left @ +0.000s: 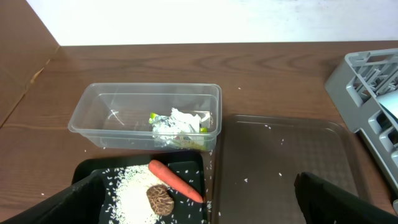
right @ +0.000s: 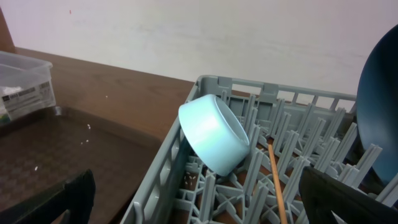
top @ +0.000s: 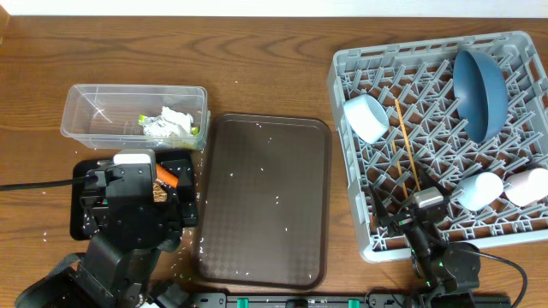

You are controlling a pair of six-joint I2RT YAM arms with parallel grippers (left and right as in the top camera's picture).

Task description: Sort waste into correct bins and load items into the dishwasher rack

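Both tools are spread wide and hold nothing: the left tool [left: 198, 186] hangs over the black tray [left: 193, 171] just left of the brown tray [top: 257, 222], and the right tool [right: 199, 193] sits at the near edge of the rack [top: 351, 64] on the brown tray's right.

The waste looks sorted. The carrot [left: 175, 181], the brown lump [left: 160, 199] and a heap of rice [left: 127, 196] lie in the black tray. The tissue [top: 177, 117] and wrapper [top: 158, 130] sit in the clear box [top: 86, 120] by the brown tray's far left corner. The blue bowl [top: 479, 81], white bowl [top: 368, 117], chopsticks [top: 408, 147], light-blue cup [top: 479, 190] and pink cup [top: 528, 184] are all in the rack.

What seems left is the stray rice on the brown tray and along its left edge. Those grains are light, tiny and probably sticky, and pinching them singly looks hopeless. Gripping the brown tray by a raised rim and tipping it toward the black tray seems the better hold. It looks stiff but wide, so it may swing.

The desk [top: 257, 60] is dark polished wood, likely slick, with a plain pale wall [left: 217, 18] beyond the brown tray.
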